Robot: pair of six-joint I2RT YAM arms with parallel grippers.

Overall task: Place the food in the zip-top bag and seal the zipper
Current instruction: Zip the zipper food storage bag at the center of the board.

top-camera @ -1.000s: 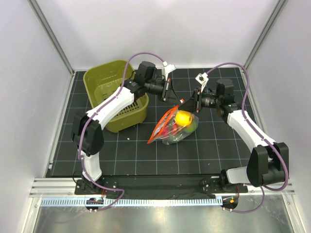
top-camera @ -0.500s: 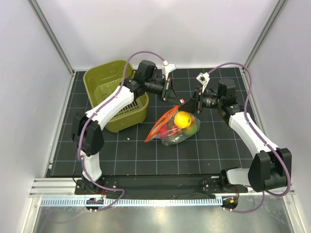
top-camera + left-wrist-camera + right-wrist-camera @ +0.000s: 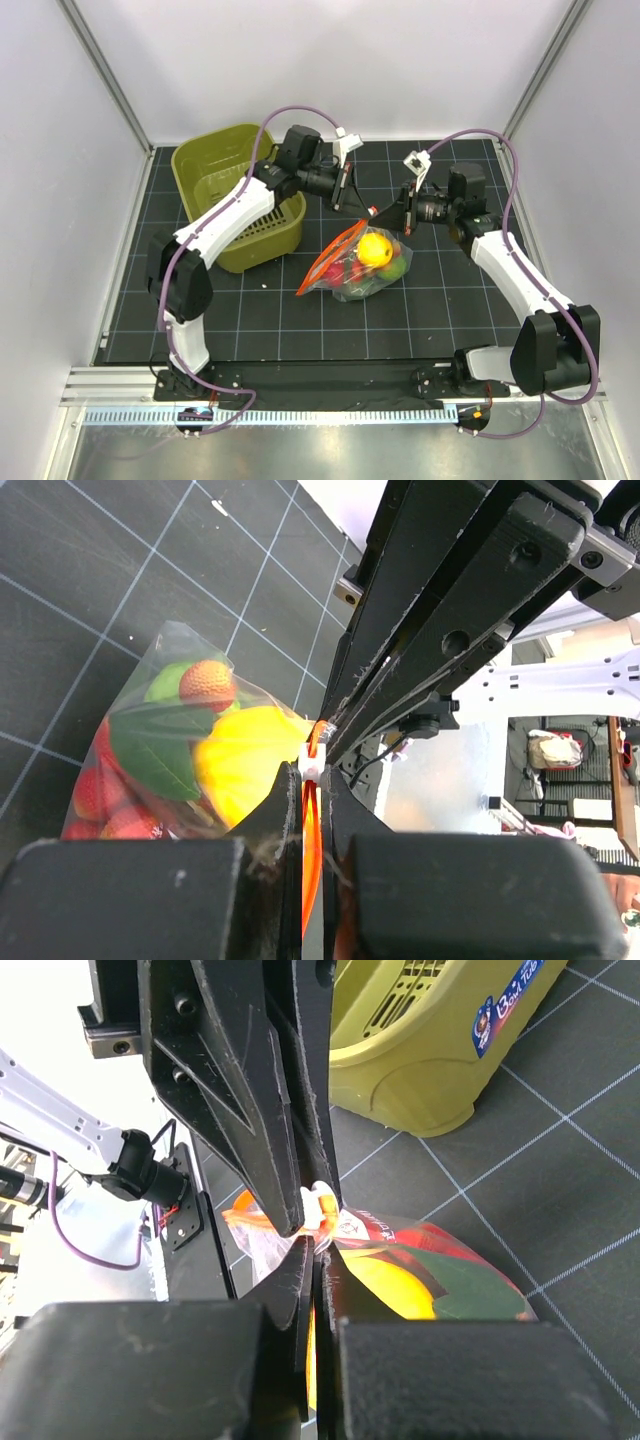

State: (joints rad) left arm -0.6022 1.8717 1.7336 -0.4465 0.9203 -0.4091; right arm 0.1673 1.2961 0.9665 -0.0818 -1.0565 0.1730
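The clear zip-top bag point(image 3: 352, 275) lies mid-table with the food inside: a yellow ball point(image 3: 375, 247), green pieces point(image 3: 150, 745) and red ones point(image 3: 98, 792). Its red-orange zipper point(image 3: 325, 262) runs from the bag's lower left up to the raised top corner. My left gripper point(image 3: 362, 207) is shut on the zipper strip point(image 3: 312, 830) just behind the white slider point(image 3: 312, 763). My right gripper point(image 3: 388, 213) is shut on the bag's edge point(image 3: 322, 1260) beside the slider point(image 3: 322, 1205), facing the left fingers point(image 3: 262, 1100). The two grippers meet tip to tip at that corner.
An olive-green slotted basket point(image 3: 225, 190) stands at the back left, right beside the left arm; it also shows in the right wrist view point(image 3: 440, 1050). White walls close the black gridded mat point(image 3: 450, 310) on three sides.
My left gripper keeps its hold on the bag's top corner, and my right gripper has just closed there. The bag's lower-left end has slid slightly to the left and the zipper strip lies a little more stretched out.
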